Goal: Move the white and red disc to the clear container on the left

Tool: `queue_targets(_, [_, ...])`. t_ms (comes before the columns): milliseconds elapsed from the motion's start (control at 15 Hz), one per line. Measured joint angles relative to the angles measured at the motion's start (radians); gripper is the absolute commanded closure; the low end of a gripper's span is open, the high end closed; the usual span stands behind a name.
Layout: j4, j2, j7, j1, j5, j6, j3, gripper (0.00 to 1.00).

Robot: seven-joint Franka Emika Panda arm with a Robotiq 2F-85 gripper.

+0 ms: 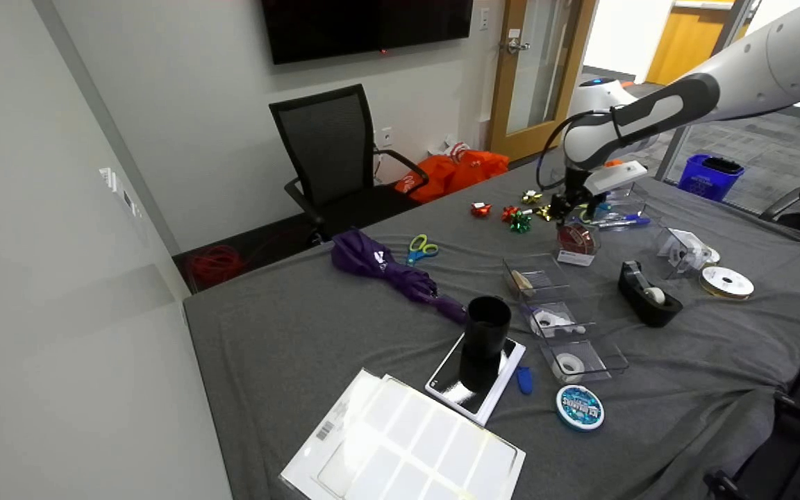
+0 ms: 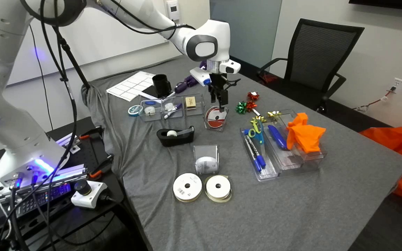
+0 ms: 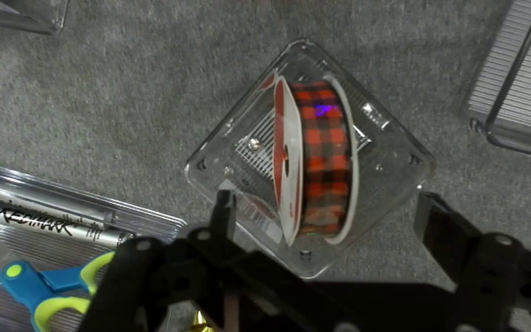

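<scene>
The disc (image 3: 318, 159), white and red with a checked middle, stands on its edge inside a small clear bin (image 3: 387, 154). The gripper (image 3: 329, 206) is right above it with its two fingers spread wide, one to each side of the disc, and it holds nothing. I can't tell if the tips touch the disc's top. I think the step is either the grab at the start or the let-go at the end; I can't say which, since this bin may be the left one the task wants or may not. If it is the grab, the gripper should go down, squeeze the flat sides, and lift the disc straight up past the bin's walls. The row of clear boxes (image 2: 196, 111) nearby could be where it goes. If it is the let-go, the gripper should go straight up, slowly, so it doesn't bump the disc and tip it over. On the other side, near the bin, a tray (image 2: 271, 170) has scissors (image 3: 26, 287) and pens (image 3: 49, 226) in it, so a low swing that way could hit them. Farther off on the gray surface (image 2: 274, 212) is a second bin (image 2: 206, 151) with a white thing (image 2: 207, 165) in it
</scene>
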Motion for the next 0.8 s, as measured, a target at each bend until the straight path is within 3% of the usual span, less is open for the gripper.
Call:
queue_targets(200, [0.000,0.000,0.000,-0.001,-0.016,0.000,-0.015,0.29])
queue_targets(600, [0.012,0.000,0.000,-0.006,-0.029,0.000,-0.032,0.72])
queue_targets(667, [0.016,0.000,-0.001,-0.007,-0.029,0.000,-0.033,0.30])
queue_targets(800, [0.025,0.000,-0.002,-0.010,-0.029,0.000,-0.034,0.33])
